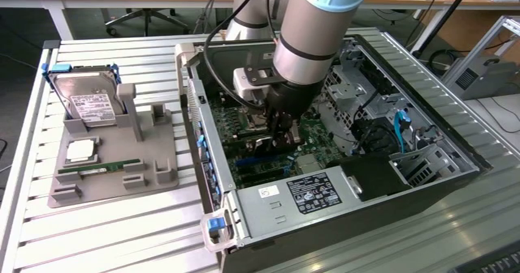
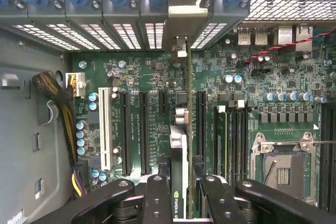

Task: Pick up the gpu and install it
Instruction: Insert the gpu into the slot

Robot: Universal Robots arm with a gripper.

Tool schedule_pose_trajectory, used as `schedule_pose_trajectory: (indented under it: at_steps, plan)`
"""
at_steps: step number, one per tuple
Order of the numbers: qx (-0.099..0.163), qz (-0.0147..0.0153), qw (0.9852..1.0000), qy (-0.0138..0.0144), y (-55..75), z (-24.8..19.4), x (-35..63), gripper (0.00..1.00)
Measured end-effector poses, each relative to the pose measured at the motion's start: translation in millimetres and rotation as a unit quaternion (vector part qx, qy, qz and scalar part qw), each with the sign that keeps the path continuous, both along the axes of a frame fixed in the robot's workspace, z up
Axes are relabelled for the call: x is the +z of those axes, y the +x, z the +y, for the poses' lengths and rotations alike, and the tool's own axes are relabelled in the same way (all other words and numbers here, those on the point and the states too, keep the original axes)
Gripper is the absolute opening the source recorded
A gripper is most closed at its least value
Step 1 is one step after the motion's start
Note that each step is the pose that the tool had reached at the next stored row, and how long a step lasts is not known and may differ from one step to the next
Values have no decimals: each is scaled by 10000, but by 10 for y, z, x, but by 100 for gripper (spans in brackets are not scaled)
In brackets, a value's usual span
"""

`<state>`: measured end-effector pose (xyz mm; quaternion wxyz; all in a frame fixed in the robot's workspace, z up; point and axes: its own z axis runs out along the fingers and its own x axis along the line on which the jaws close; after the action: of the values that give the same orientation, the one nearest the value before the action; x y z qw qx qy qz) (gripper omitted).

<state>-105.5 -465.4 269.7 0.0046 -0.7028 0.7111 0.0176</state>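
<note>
The arm is reaching down into the open computer case (image 1: 201,133), and its gripper (image 2: 181,195) is clamping the gpu (image 2: 177,140) between two black fingers (image 2: 156,198). The card is standing on edge over the motherboard (image 2: 131,72), running along the long black slots, with its metal bracket (image 2: 181,19) up against the case's rear wall. I can't tell whether it's fully seated. Over on the exterior view's left, a hard drive (image 1: 89,99) and a memory stick (image 1: 99,167) are sitting in a grey holder (image 1: 146,151) on the slatted table (image 1: 97,236).
</note>
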Motion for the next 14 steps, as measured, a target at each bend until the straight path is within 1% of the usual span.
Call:
schedule_pose_trajectory:
  at_steps: [2, 3, 4, 12, 14]
  plan:
    - [-1, 0, 10000, -4, -4, 18, 0, 27]
    - [0, 0, 10000, -15, -3, 19, 0, 27]
    - [1, 0, 10000, -19, -3, 19, 0, 27]
    - [0, 0, 10000, -21, -4, 19, -1, 27]
    - [0, 0, 10000, -22, -3, 20, -21, 27]
